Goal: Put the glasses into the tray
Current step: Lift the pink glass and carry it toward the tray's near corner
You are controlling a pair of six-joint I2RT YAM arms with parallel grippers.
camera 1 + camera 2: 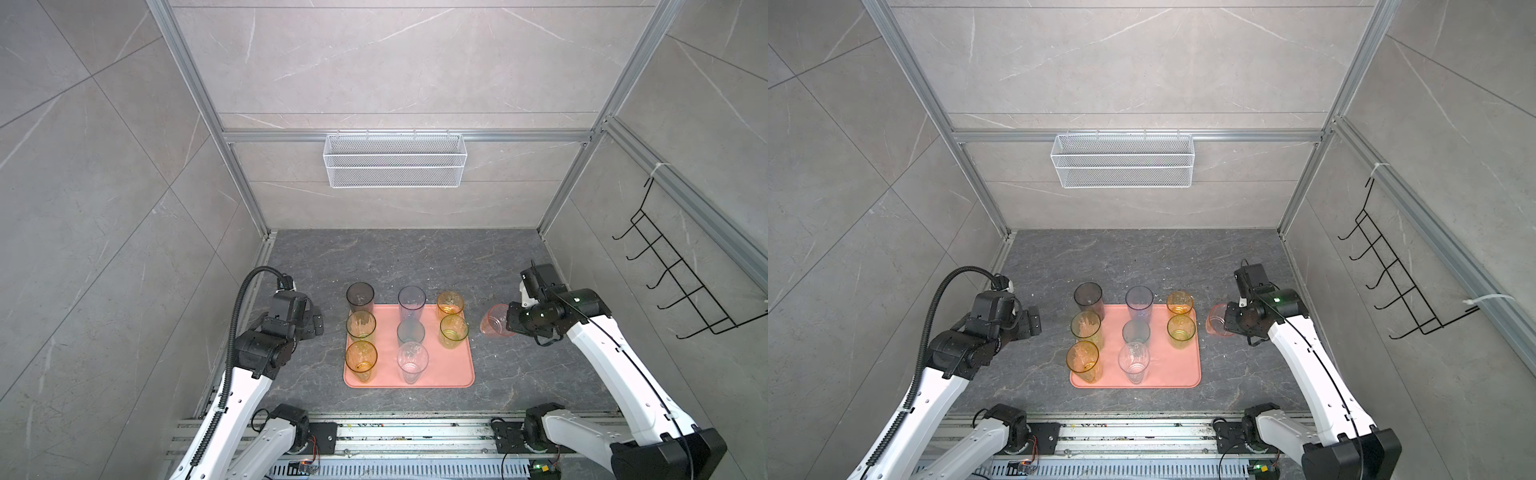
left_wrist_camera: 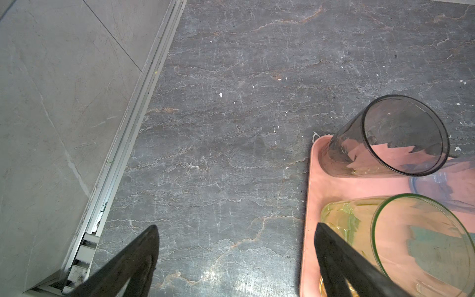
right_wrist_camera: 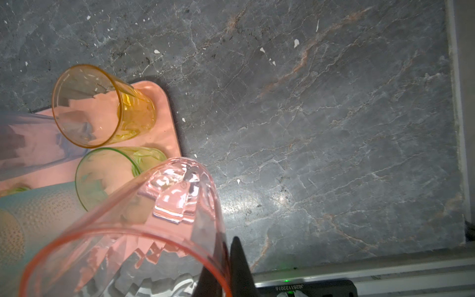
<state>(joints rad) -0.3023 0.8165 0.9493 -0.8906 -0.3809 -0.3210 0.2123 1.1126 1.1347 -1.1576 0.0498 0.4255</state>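
Note:
The salmon-pink tray lies mid-floor with several upright glasses on it, among them a smoky grey one, an amber one and a clear one. Just right of the tray my right gripper is shut on the wall of a pink glass, one finger inside and one outside, holding it tilted above the floor. My left gripper stands open and empty over the floor left of the tray.
A white wire mesh basket hangs on the back wall and a black hook rack on the right wall. Metal rails run along the front edge. Dark stone floor shows right of the tray.

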